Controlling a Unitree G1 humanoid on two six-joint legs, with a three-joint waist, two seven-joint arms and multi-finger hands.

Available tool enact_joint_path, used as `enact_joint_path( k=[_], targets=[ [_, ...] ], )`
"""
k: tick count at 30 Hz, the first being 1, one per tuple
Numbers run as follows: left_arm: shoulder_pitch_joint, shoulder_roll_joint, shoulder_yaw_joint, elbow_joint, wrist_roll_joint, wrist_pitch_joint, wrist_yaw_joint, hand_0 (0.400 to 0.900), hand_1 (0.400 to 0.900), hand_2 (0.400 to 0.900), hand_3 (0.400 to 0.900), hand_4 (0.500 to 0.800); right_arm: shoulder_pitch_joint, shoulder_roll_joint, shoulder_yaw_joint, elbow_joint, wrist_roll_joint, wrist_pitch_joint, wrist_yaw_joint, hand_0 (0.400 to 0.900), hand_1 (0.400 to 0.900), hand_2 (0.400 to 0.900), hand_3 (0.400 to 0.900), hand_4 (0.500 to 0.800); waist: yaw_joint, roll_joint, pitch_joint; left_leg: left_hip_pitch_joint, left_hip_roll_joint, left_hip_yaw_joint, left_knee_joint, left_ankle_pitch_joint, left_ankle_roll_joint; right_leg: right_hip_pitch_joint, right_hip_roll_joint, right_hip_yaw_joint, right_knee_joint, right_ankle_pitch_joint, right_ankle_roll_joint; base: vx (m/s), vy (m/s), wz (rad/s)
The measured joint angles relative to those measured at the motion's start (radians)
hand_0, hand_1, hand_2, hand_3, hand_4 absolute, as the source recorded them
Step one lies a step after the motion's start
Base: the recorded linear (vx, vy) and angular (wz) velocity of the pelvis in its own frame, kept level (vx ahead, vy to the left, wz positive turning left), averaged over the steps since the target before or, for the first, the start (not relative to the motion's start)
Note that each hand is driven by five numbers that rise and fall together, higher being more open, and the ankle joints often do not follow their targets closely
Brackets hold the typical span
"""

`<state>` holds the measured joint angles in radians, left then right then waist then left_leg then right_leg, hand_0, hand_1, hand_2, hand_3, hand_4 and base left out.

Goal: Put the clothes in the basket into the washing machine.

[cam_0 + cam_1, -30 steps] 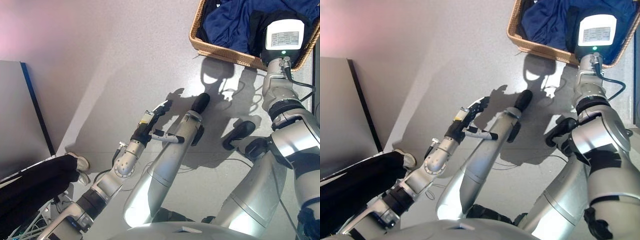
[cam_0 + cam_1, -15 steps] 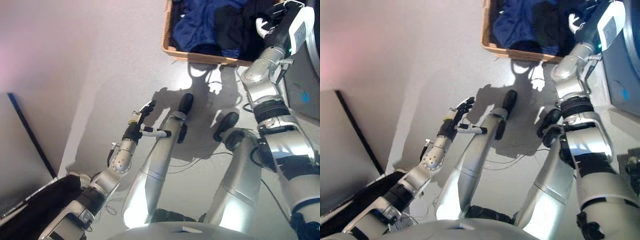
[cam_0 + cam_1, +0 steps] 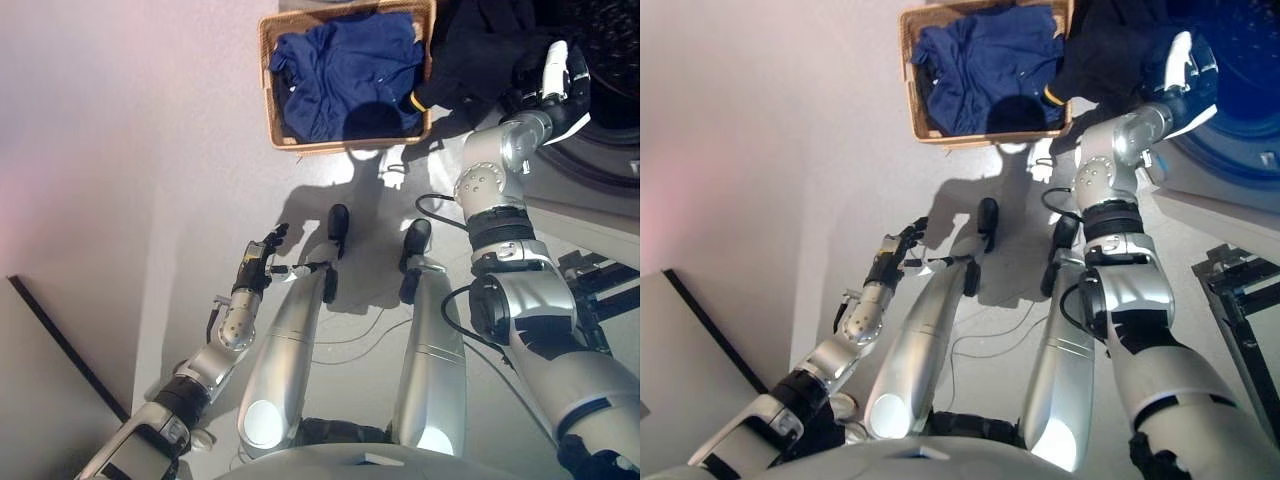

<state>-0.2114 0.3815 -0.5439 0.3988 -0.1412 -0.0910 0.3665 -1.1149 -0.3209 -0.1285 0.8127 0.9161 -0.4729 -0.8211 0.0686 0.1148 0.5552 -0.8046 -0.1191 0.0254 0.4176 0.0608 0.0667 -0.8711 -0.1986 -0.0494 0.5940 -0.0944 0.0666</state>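
A wicker basket (image 3: 268,85) stands on the floor at the top middle, with blue clothes (image 3: 345,70) in it. My right hand (image 3: 530,88) is raised to the right of the basket. It is shut on a black garment (image 3: 480,45), which hangs over the basket's right rim towards the washing machine's round drum opening (image 3: 1240,90) at the top right. The garment lies behind the hand's fingers. My left hand (image 3: 258,265) hangs low over the floor at the middle left, with relaxed fingers and nothing in it.
A dark metal frame (image 3: 1240,290) stands on the floor at the right, below the washing machine. A grey panel with a dark edge (image 3: 45,340) lies at the lower left. Bare grey floor spreads left of the basket.
The camera has swung, so the whole picture has shifted. My right hand has lifted the black garment out of the basket and carried it right, towards the drum. My left hand stays idle.
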Motion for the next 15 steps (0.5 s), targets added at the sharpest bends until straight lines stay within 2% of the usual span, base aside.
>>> enact_joint_path(
  k=[4,11,12,13,15],
  targets=[
    [0.001,0.001,-0.001,0.003,-0.028,0.0,-0.003,0.9,0.9,0.9,0.9,0.8,-0.069,-0.002,-0.03,-0.002,0.123,-0.086,0.006,0.4,0.4,0.4,0.4,0.5,-0.027,0.0,0.0,0.052,0.003,0.021,-0.08,0.03,0.002,0.027,0.008,0.018,-0.051,0.025,0.009,0.07,0.05,-0.18],
    [0.006,0.018,-0.005,0.015,-0.055,0.0,-0.007,0.9,0.9,0.9,0.9,0.8,-0.144,-0.001,-0.095,0.009,0.234,-0.127,-0.004,0.4,0.4,0.4,0.4,0.5,-0.022,0.005,-0.003,0.141,0.01,0.064,-0.154,0.04,0.003,0.075,0.02,0.053,-0.089,0.04,0.012,0.04,0.074,-0.19],
    [0.005,0.021,-0.004,0.015,-0.055,0.0,-0.008,0.9,0.9,0.9,0.9,0.8,-0.153,-0.001,-0.096,0.01,0.242,-0.128,-0.004,0.514,0.514,0.514,0.514,0.568,-0.021,0.005,-0.003,0.144,0.011,0.068,-0.162,0.043,0.003,0.075,0.022,0.061,-0.093,0.043,0.013,0.02,0.033,-0.14],
    [0.006,0.022,-0.004,0.015,-0.056,0.0,-0.01,0.9,0.9,0.9,0.9,0.8,-0.162,-0.002,-0.097,0.025,0.243,-0.128,-0.002,0.9,0.9,0.9,0.9,0.8,-0.018,0.005,-0.003,0.149,0.011,0.071,-0.166,0.045,0.003,0.076,0.023,0.065,-0.098,0.048,0.014,0.01,0.012,-0.08],
    [0.006,0.022,-0.006,0.017,-0.056,0.0,-0.015,0.9,0.9,0.9,0.9,0.8,-0.198,-0.011,-0.091,0.12,0.243,-0.123,0.013,0.9,0.9,0.9,0.9,0.8,-0.013,0.005,-0.003,0.161,0.013,0.072,-0.17,0.045,0.003,0.089,0.028,0.067,-0.105,0.052,0.016,0.0,-0.002,-0.02]
  ],
)
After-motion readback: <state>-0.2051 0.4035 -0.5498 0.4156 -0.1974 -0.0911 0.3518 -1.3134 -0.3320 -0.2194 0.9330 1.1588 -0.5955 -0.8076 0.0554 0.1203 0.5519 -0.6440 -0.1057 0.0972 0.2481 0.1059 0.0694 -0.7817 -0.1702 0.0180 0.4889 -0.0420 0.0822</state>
